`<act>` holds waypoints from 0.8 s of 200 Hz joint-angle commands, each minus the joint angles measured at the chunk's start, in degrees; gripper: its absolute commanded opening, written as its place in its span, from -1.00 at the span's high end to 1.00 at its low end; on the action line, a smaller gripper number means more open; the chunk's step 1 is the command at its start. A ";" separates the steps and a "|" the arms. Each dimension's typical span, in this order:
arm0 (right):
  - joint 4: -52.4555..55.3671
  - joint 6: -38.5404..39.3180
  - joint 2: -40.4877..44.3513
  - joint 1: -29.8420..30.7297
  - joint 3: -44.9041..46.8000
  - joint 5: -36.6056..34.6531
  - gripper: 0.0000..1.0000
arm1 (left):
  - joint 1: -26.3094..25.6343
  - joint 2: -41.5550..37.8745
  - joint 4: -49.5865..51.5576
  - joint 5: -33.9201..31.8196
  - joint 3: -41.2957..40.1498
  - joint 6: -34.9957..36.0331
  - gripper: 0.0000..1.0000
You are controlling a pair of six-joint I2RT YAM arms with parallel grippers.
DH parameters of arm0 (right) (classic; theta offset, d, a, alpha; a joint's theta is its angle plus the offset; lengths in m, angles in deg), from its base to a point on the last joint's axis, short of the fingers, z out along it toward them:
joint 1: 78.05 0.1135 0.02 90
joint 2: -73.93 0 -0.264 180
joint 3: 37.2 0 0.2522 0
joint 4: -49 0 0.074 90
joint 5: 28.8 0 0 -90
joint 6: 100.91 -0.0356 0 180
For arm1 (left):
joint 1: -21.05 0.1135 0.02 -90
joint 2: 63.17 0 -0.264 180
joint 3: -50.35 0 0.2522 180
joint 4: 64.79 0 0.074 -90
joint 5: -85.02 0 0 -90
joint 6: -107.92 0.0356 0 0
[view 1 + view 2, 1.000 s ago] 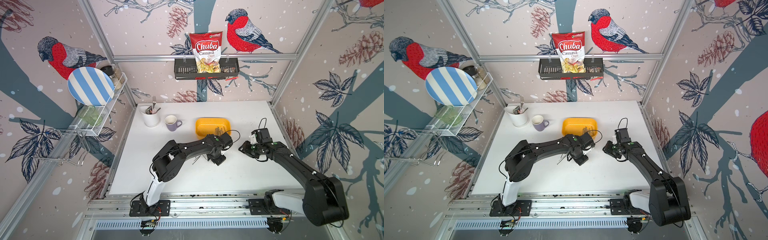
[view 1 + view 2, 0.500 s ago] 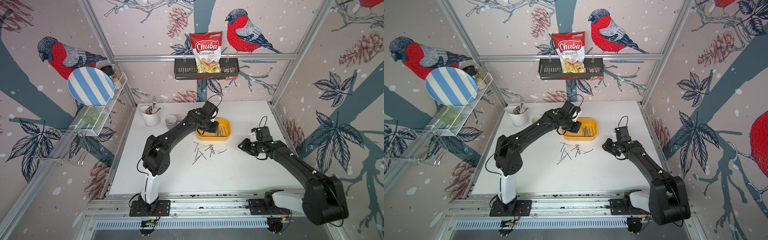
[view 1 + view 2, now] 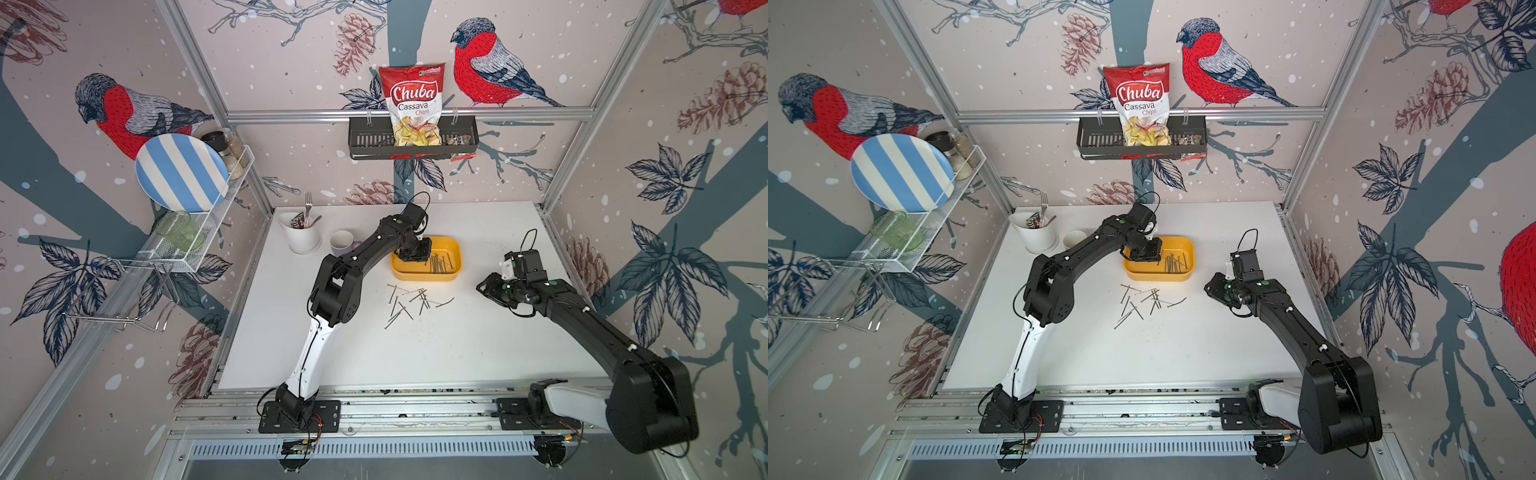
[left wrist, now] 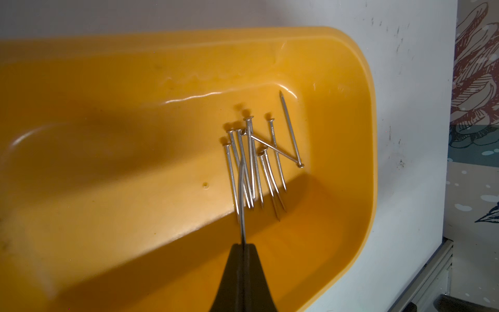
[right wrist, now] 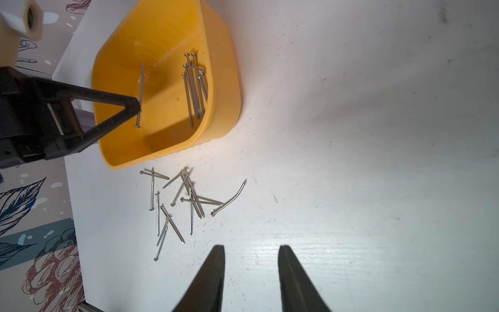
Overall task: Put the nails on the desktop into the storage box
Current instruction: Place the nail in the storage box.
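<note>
Your left gripper [image 4: 243, 245] had swung across the plain white desktop [image 3: 415, 357] to the shallow yellow plastic storage box [image 3: 424, 276], clenched on one thin grey metal nail [image 5: 140, 89]; the right gripper [image 5: 251, 247] stood parted, empty. Other nails [image 4: 252, 162] lay inside it, more nails [image 3: 409, 301] just beside it.

The left arm [image 3: 365, 253] and right arm [image 3: 582, 316] are black, each with one white part. A thin cable [image 3: 419, 193] loops at each wrist's 12 o'clock.

Left arm [image 3: 361, 253] outstretched, left fingers [image 4: 232, 278] pinched together, right arm [image 3: 582, 320] low, right fingers [image 5: 210, 278] parted
</note>
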 commanded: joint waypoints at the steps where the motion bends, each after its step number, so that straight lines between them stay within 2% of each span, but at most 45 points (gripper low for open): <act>1: 0.42 0.49 -2.15 0.50 -1.14 -0.23 0.26 | 0.18 0.13 -4.67 1.02 -2.45 -5.03 1.00; 48: 1.13 2.43 -7.63 5.13 -5.06 -1.15 0.25 | 0.80 1.93 -6.87 1.41 -3.33 -8.77 1.00; 84: 1.76 1.38 -12.22 9.09 -8.36 -2.27 0.20 | 0.80 1.85 -6.82 1.69 -3.33 -9.32 0.48; 134: 4.15 -4.53 -18.41 11.50 -13.19 -2.47 0.12 | 0.80 -1.68 -6.72 1.84 -5.85 -9.02 0.19; 160: 4.58 -1.90 -20.75 13.90 -15.32 -2.45 0.12 | 0.81 -7.02 -6.74 0.86 -9.46 -7.06 0.09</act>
